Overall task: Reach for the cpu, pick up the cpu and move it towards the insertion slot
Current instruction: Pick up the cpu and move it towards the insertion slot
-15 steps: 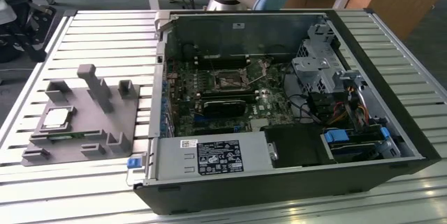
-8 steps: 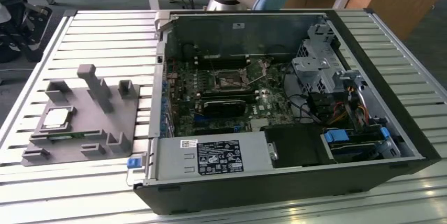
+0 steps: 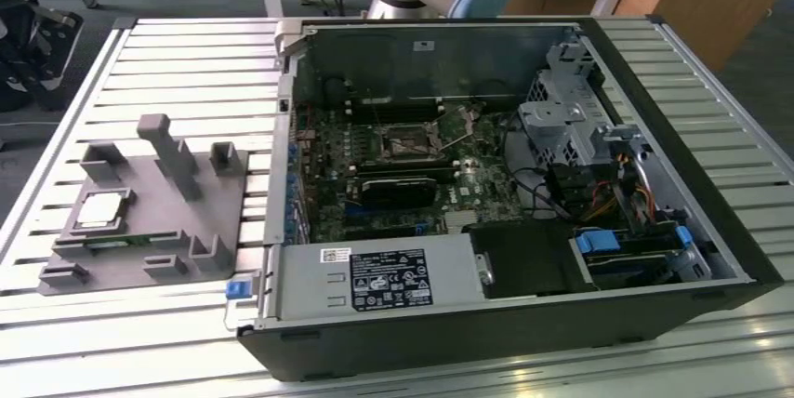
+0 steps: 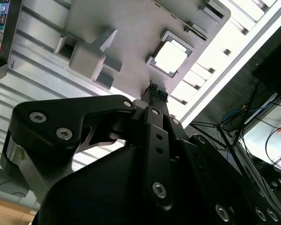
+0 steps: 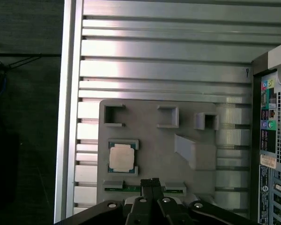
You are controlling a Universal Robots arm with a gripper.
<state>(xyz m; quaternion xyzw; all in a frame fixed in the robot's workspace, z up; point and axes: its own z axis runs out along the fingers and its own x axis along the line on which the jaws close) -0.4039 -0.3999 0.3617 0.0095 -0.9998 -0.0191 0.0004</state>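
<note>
The cpu is a small square chip with a shiny silver top, lying flat in a recess of the grey plastic fixture at the exterior view's left. Both wrist views look down on the cpu from well above. My gripper is shut with nothing between its fingers and hangs high over the fixture's edge, a short way to the side of the chip. The insertion slot is a dark square socket with a thin silver frame, inside the open computer case.
The fixture carries several grey posts and blocks and a green strip along one edge. Everything stands on a ribbed aluminium table. Inside the case sit a long black card, cables and a drive cage.
</note>
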